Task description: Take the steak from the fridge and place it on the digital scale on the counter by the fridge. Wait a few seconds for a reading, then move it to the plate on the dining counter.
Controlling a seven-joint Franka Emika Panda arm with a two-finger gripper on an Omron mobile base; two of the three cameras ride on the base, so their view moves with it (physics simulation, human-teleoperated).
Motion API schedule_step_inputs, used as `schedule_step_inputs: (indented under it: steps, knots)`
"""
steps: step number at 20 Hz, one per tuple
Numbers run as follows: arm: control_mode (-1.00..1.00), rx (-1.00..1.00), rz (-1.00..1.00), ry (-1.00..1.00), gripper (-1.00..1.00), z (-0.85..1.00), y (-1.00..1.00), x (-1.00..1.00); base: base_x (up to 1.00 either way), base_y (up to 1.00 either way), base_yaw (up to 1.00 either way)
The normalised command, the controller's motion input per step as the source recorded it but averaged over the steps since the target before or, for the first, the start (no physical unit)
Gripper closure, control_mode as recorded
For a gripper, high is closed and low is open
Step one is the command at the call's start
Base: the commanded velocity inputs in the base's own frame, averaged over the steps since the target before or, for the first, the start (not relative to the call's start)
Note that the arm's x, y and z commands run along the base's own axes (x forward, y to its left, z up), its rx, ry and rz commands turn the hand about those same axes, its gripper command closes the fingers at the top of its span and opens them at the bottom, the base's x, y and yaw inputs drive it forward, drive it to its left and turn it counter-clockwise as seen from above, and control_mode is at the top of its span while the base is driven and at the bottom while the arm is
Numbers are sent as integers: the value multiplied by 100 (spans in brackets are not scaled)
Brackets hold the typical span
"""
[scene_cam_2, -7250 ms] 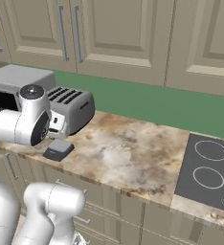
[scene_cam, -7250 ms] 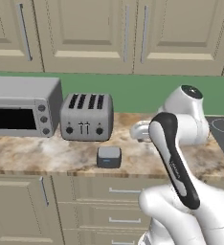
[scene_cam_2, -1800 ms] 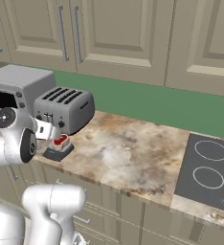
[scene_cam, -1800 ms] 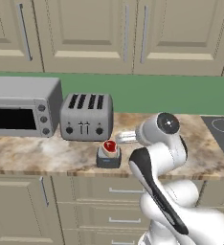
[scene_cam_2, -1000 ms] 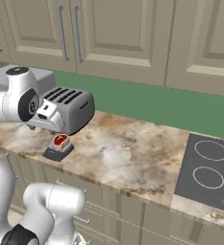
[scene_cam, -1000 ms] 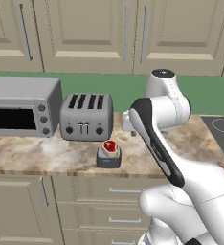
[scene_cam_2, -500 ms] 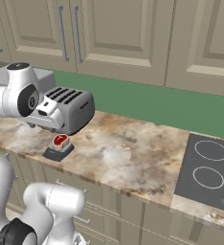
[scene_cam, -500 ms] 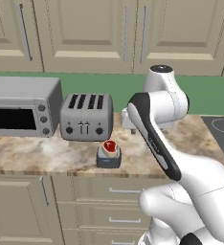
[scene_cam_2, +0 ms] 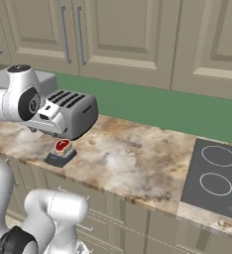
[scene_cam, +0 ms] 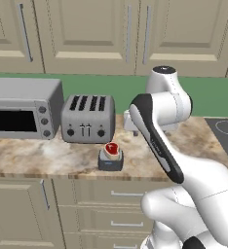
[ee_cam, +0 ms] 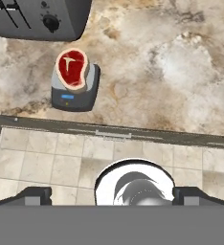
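Note:
The steak (ee_cam: 72, 67), red with a pale fat rim, lies on the small dark digital scale (ee_cam: 75, 93) near the front edge of the marbled counter (ee_cam: 157, 62). From the base views the steak (scene_cam: 112, 148) (scene_cam_2: 62, 145) rests on the scale (scene_cam: 110, 161) (scene_cam_2: 60, 157) just in front of the toaster. My gripper (ee_cam: 114, 196) hangs high above the counter edge, looking down, open, with its fingertips (ee_cam: 35, 195) wide apart and nothing between them. The hand (scene_cam_2: 49, 117) sits up and back from the steak, apart from it.
A silver four-slot toaster (scene_cam: 88, 118) (scene_cam_2: 71, 111) stands right behind the scale, and a toaster oven (scene_cam: 21, 108) is at its left. A black cooktop (scene_cam_2: 214, 173) lies at the right end of the counter. Cream cabinets (scene_cam: 86, 34) hang above.
The scale was bare at first; the steak now lies on it. The gripper has let go and the arm has risen up and away from it; in the last half second little moves.

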Motion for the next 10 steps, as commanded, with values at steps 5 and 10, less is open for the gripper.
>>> schedule_step_inputs:
  steps: [5,10]
  knots:
    - [-100,0,0,0,-100,0,0,0,0,0,0]
    - [-100,0,0,0,-100,0,0,0,0,0,0]
